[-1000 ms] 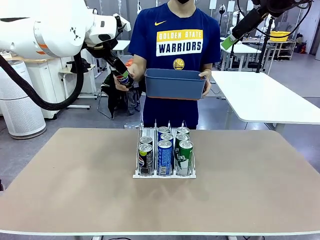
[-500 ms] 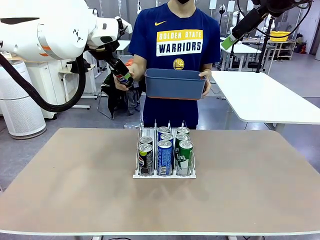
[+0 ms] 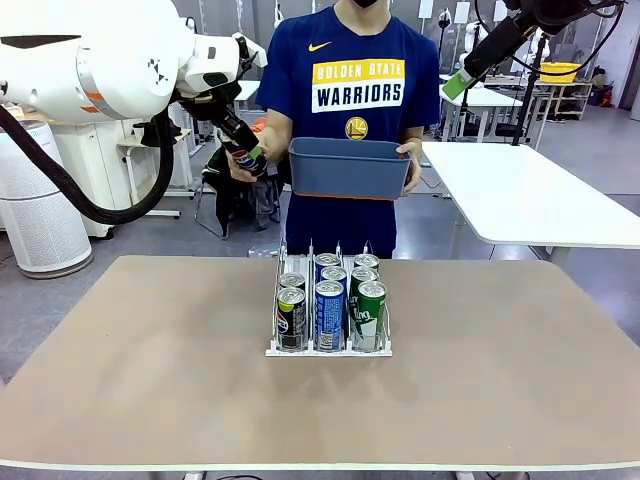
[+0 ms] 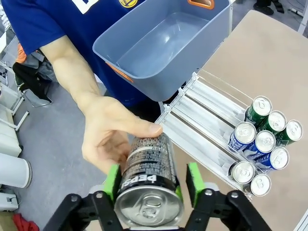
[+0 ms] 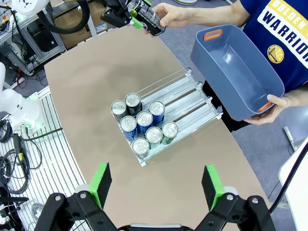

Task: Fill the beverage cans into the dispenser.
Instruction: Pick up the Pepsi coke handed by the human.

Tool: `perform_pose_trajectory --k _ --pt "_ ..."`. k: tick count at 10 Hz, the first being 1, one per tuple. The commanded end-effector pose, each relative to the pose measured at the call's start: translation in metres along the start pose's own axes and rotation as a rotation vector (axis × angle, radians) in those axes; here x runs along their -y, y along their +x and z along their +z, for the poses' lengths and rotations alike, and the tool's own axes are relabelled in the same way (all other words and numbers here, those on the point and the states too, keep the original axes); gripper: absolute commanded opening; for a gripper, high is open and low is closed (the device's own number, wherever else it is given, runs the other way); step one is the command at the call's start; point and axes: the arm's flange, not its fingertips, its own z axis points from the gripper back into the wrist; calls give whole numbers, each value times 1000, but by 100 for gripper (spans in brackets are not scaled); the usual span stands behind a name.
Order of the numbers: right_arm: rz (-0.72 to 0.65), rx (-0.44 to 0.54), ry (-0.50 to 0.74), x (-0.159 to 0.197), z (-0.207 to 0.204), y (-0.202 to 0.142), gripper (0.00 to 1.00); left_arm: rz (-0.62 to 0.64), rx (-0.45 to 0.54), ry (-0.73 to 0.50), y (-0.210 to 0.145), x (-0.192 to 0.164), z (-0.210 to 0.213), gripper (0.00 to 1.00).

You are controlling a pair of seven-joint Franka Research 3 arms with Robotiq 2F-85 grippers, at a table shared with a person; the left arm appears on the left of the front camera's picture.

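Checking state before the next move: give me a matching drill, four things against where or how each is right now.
Things:
1. Pepsi can
2. blue-grey bin
3. right gripper
4. dispenser

States:
A. on the table, eight cans loaded
B. open, high above the table
C. clamped in the left gripper, the person's hand on it
D. empty, held by the person

Pairs: 1-C, 2-D, 3-B, 4-A

Left arm's fingers (image 3: 243,150) clamping black Pepsi can (image 3: 247,158) in person's hand (image 3: 243,170), eight-can dispenser (image 3: 329,348) on table (image 3: 150,380)
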Motion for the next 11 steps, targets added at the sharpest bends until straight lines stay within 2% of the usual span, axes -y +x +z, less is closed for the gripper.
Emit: perform_pose_trajectory --k 1,2,8,11 --pt "-3 -5 11 0 1 0 100 5 -25 10 -1 0 3 34" --pt "-3 -5 11 0 1 0 100 6 -30 14 -2 -1 4 0" --pt "-3 -5 11 0 1 0 100 6 -79 22 -5 -3 7 0" --pt "-3 -5 11 0 1 0 100 6 -69 -4 -5 -3 6 0"
